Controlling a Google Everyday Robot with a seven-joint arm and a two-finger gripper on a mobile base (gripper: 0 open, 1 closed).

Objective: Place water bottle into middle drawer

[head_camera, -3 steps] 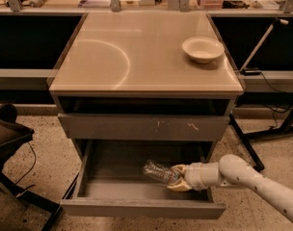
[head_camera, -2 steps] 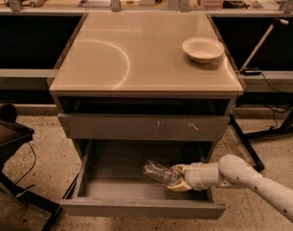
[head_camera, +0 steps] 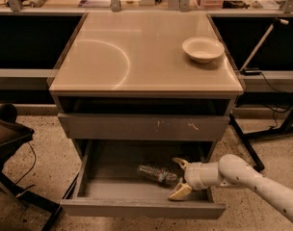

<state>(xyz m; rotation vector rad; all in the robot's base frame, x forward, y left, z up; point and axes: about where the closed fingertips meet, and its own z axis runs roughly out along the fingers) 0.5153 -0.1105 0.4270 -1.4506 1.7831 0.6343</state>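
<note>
Water bottle [head_camera: 156, 173] lies on its side on the grey floor of the middle drawer [head_camera: 141, 209], its near end reaching into the mouth of the gripper [head_camera: 179, 178], which hangs low inside the drawer's right half. The two pale fingers [head_camera: 180, 192] stand spread, one above the bottle's end and one below it, where a second ago they sat closed in on the plastic. Whether either pad is touching the bottle cannot be told from this angle. The bottle itself has barely shifted and appears to rest on the drawer floor rather than in a grasp.

The white arm [head_camera: 252, 177] reaches in from the lower right, crossing over the drawer's front corner. Above the pulled-out drawer, the scratched drawer front [head_camera: 144, 127] stays closed, and on the cabinet top [head_camera: 137, 57] a cream bowl [head_camera: 203, 49] sits near the right rear corner, well apart from the action.

The parting of the fingers reads as the release: the bottle looks delivered into the right drawer, and what seems left is for the gripper to back out without nudging it.
</note>
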